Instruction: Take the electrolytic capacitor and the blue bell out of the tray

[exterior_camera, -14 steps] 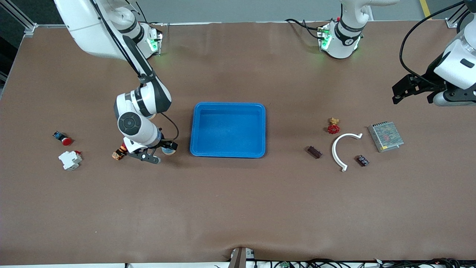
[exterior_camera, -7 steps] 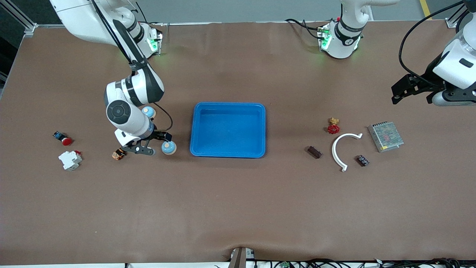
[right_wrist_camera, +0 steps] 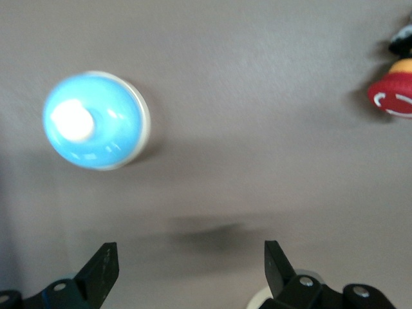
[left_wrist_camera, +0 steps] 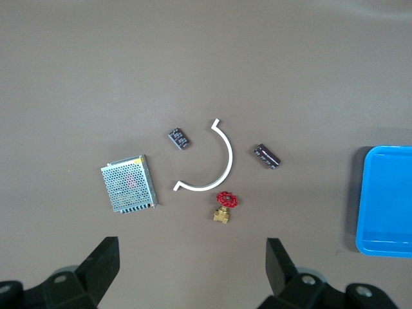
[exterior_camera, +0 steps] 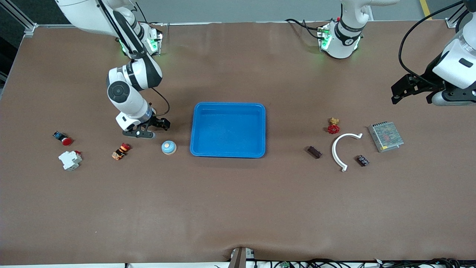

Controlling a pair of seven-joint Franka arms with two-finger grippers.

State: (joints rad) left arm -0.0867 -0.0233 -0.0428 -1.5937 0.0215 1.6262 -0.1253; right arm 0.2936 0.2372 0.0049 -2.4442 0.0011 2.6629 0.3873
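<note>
Tray (exterior_camera: 228, 152), shallow bright-blue plastic, is sitting bare: you are seeing the small round blue bell (exterior_camera: 169, 147) and dark cylindrical capacitor (exterior_camera: 314, 152) lying outside it, so both the right gripper (exterior_camera: 148, 128) over the table by the bell and the waiting left gripper (exterior_camera: 412, 89) are hanging wide and holding nothing, and nothing is calling for a further pick.

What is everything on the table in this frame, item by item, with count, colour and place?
tray: one, bright blue, mid-table, nothing in it.
bell: one, blue with pale top, on the table beside the tray, toward the right arm's end.
red-capped switch: one, orange and red, beside the bell.
white breaker: one, toward the right arm's end.
red push button: one, beside the breaker.
capacitor: one, dark brown, toward the left arm's end.
white curved strip: one, beside the capacitor.
red valve: one.
small dark part: one.
metal mesh box: one, grey.
right gripper: open, above the table near the bell.
left gripper: open, waiting.
</note>
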